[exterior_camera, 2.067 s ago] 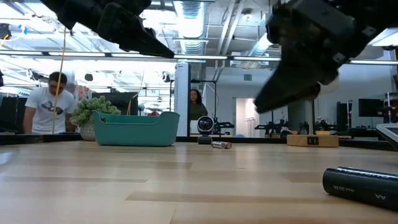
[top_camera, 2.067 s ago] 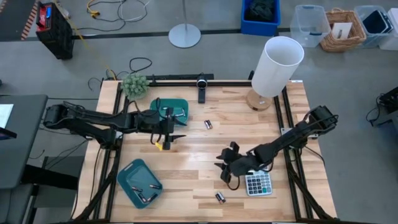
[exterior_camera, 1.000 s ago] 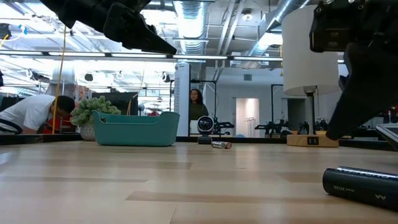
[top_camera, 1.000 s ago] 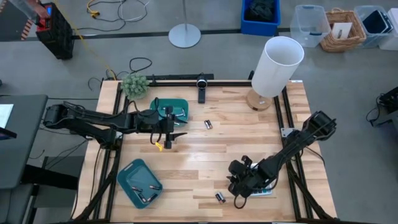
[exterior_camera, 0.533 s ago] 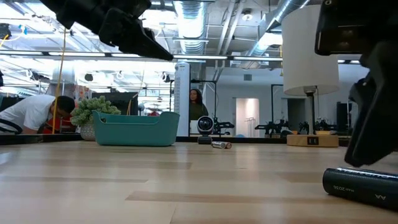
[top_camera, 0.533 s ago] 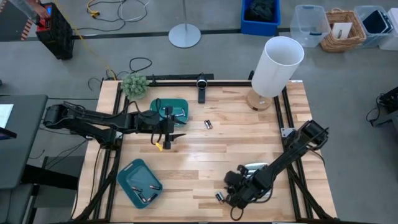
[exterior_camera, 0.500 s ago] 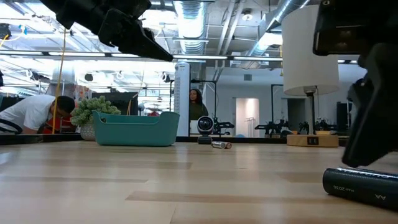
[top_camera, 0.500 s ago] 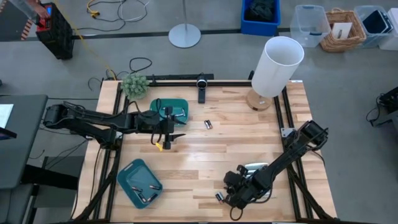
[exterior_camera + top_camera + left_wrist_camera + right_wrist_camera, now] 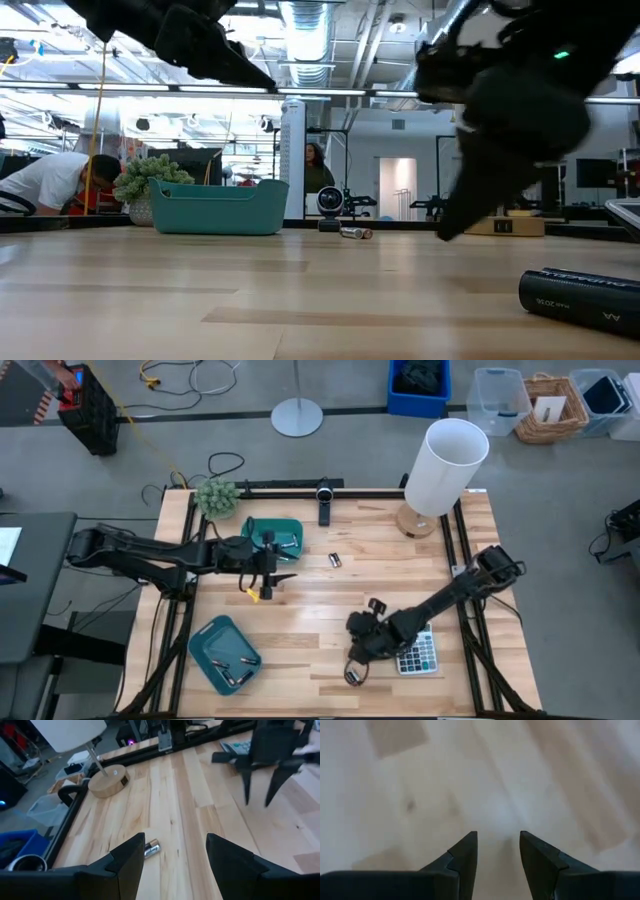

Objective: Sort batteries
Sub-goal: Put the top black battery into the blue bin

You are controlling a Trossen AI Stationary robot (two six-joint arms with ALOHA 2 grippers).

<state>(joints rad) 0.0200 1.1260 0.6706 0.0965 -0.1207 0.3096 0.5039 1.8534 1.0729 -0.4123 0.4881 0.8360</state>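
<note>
A dark battery [image 9: 352, 676] lies on its side near the table's near edge; in the low view this battery [image 9: 585, 297] is close by. My right gripper [image 9: 358, 653] hovers just beyond it, open, over bare wood [image 9: 498, 840]. A silvery battery [image 9: 335, 560] lies toward the far side, ahead of my left gripper's open fingers [image 9: 151, 848]. My left gripper [image 9: 280, 568] hangs beside the far teal tray [image 9: 272, 535]. More batteries lie in that tray and in the near teal tray [image 9: 225, 655].
A grey calculator [image 9: 416, 654] lies right of my right gripper. A white lamp [image 9: 443, 468] stands at the far right corner, a small plant [image 9: 217, 497] at the far left, a webcam [image 9: 324, 502] at the far edge. People show in the room behind.
My right gripper has dipped toward the near edge beside the dark battery, then swung back toward the table's middle and left, uncovering the calculator. The battery has stayed where it lay.
</note>
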